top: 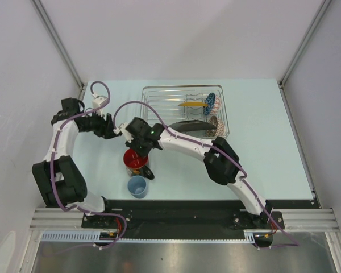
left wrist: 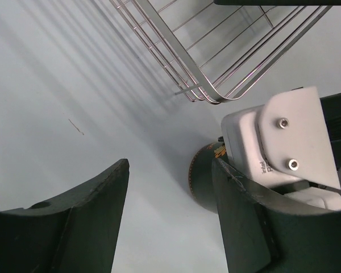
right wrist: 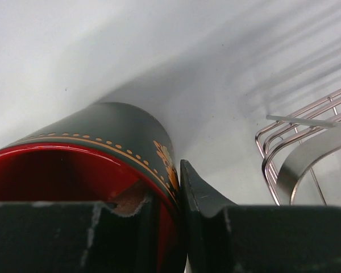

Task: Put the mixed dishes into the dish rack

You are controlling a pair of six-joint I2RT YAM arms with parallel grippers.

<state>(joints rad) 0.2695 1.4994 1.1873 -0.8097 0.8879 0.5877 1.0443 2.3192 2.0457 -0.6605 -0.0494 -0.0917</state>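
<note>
The red-inside dark mug (top: 134,160) is left of the dish rack (top: 149,91). My right gripper (top: 140,148) is shut on its rim, one finger inside the red interior and one on the dark printed wall (right wrist: 131,133); the pinch shows in the right wrist view (right wrist: 169,190). My left gripper (top: 115,132) is open and empty, just left of the mug (left wrist: 202,179). The small light-blue cup (top: 137,186) stands in front of the mug. In the rack are the yellow plate (top: 191,104), the blue-patterned bowl (top: 209,103), the pinkish-beige bowl (top: 214,122) and the dark square plate (top: 187,127).
The rack's near-left corner (left wrist: 207,94) is close to both grippers, and its wires (right wrist: 273,151) sit right of the mug. The right arm (top: 216,156) stretches across in front of the rack. Bare table (top: 261,148) lies right of the rack.
</note>
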